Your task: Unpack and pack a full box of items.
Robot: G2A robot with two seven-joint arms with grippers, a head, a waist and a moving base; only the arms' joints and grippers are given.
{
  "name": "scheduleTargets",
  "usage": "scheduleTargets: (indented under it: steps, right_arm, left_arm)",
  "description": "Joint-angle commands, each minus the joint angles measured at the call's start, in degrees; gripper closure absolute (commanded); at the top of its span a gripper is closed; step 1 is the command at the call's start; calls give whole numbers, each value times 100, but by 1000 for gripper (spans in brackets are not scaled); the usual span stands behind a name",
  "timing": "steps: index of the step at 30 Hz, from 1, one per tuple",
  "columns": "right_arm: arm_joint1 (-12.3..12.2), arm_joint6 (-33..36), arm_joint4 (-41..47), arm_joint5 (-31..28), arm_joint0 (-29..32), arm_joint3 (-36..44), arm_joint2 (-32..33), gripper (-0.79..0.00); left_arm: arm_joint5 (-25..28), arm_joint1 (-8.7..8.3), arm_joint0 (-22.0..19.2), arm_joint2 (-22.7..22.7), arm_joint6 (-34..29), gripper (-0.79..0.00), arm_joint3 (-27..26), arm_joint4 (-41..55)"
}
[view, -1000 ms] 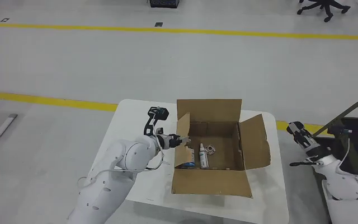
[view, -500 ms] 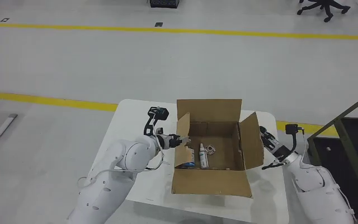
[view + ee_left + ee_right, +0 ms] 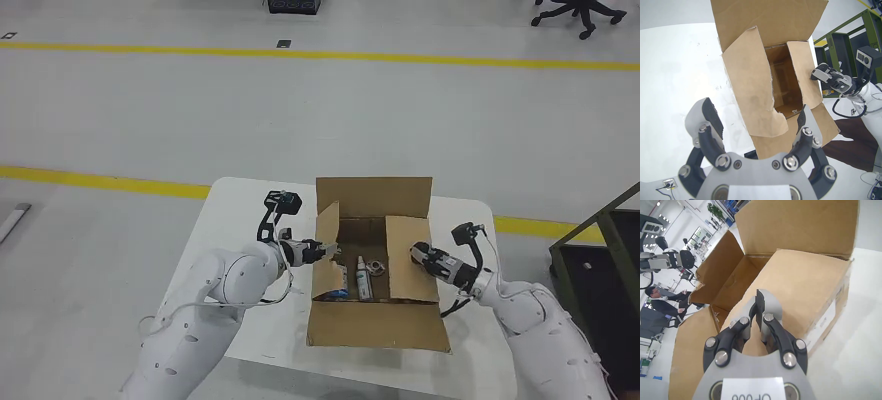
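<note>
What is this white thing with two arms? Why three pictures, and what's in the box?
It is a robot with two arms; each ends in a gripper, a two-finger hand. One picture looks down from a camera above the arms; the other two come from cameras on its wrists. On the white table stands an open cardboard box. Inside lie a white bottle and some smaller things. The left gripper is open beside the box's left flap. The right gripper is shut, pressing on the right flap. Neither holds anything.
</note>
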State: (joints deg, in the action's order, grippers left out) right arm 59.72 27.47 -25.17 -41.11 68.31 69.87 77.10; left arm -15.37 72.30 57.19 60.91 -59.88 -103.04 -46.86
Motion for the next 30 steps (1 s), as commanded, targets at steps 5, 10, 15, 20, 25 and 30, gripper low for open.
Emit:
scheduleTargets:
  steps: [5, 10, 15, 20, 25, 30]
  right_arm:
    - [3, 23, 23, 14, -85, -74, -51, 0]
    - [-6, -5, 78, -1, -95, -93, -32, 0]
    - [-8, -29, 125, -9, -87, -122, -46, 0]
    - [-12, -44, 154, -41, -81, -144, -55, 0]
    - [-34, -59, 160, -66, -45, -111, 6, 0]
    - [-46, -101, 164, -79, -10, -75, 30, 0]
  left_arm:
    - [0, 0, 0, 0, 0, -785, 0, 0]
    - [0, 0, 0, 0, 0, -785, 0, 0]
    - [0, 0, 0, 0, 0, -785, 0, 0]
    - [376, 6, 253, -31, 651, -99, 218, 112]
    - [435, 9, 357, -16, 1165, 0, 442, -60]
    - [325, 41, 412, 0, 1543, 0, 684, 41]
